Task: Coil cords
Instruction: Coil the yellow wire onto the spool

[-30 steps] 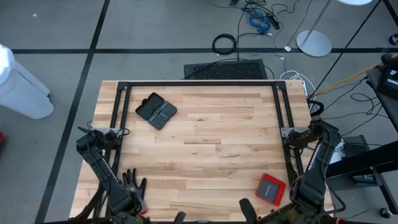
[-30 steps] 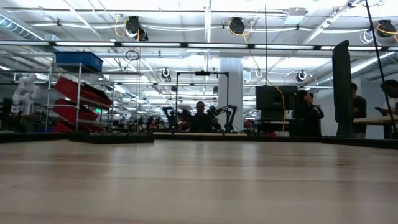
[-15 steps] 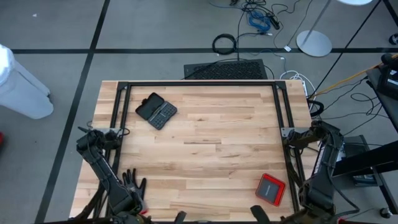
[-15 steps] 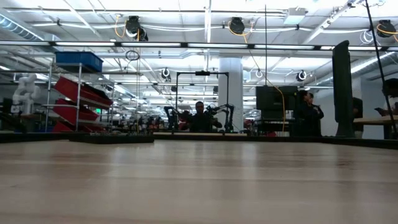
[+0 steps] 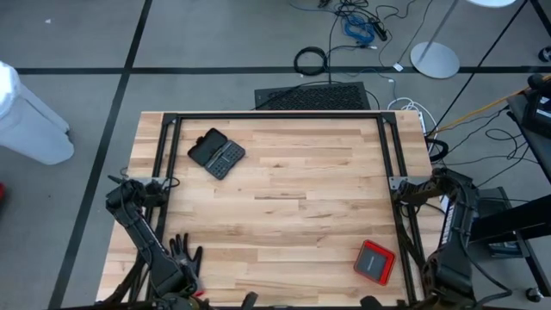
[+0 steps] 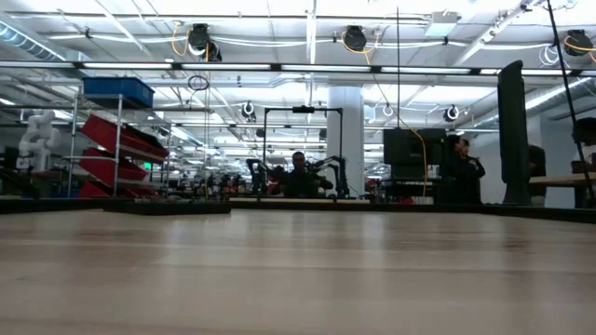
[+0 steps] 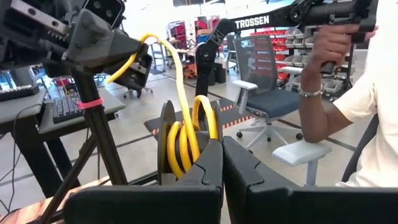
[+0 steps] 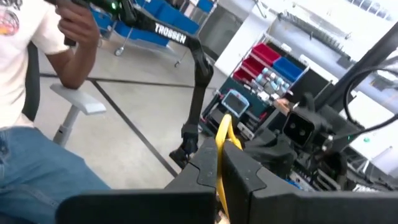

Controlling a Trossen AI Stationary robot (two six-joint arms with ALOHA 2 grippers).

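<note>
Left wrist view: left fingers pressed together, yellow cord coiled just behind.

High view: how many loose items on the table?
3: black case far left, red box near right, glove near left. More may be hidden at the near edge.

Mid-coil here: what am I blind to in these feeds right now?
- High view: both end effectors and the cord fall past the bottom edge; only the left arm and right arm show.
- Low view: the table with the black case, and the room behind; no cord, no arms.
- Left wrist view: the left end effector hides the bottom of the yellow cord coil.
- Right wrist view: the right end effector covers all but a short cord piece.
</note>
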